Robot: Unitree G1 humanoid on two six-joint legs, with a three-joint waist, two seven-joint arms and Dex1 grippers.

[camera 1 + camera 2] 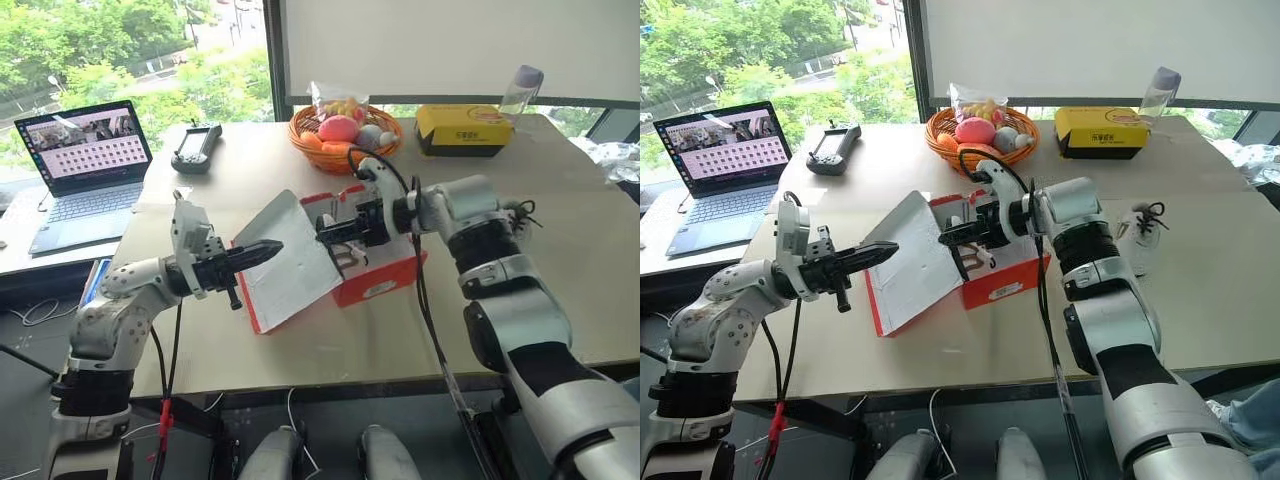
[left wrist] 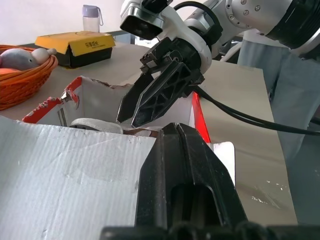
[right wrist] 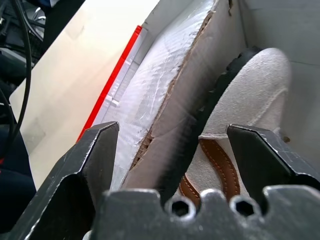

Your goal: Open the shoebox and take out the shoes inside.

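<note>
Right tool [image 1: 322,236] hangs over the open shoebox [image 1: 375,283], fingers spread wide and gripping nothing; through its own wrist camera one finger sits outside the torn box wall, the other over a pale shoe [image 3: 250,100] with a brown strap lying inside. Left tool [image 1: 262,249] is clenched, fingers pressed together, its tip right at the grey-white underside of the lid [image 1: 290,262], which leans out toward that arm; I judge it is propping the lid back, though actual contact is hard to confirm. The red box sits mid-worktop [image 1: 560,250], in front of an orange basket [image 1: 345,130] of toys. Another shoe [image 1: 1140,240] with dark laces already stands out on the worktop beside the right arm.

So the lid is open and we're in the taking-out step. Next, I reckon, the right tool needs to shift so both fingers clear the cardboard wall, drop inside around the shoe, close, then lift it out.
</note>
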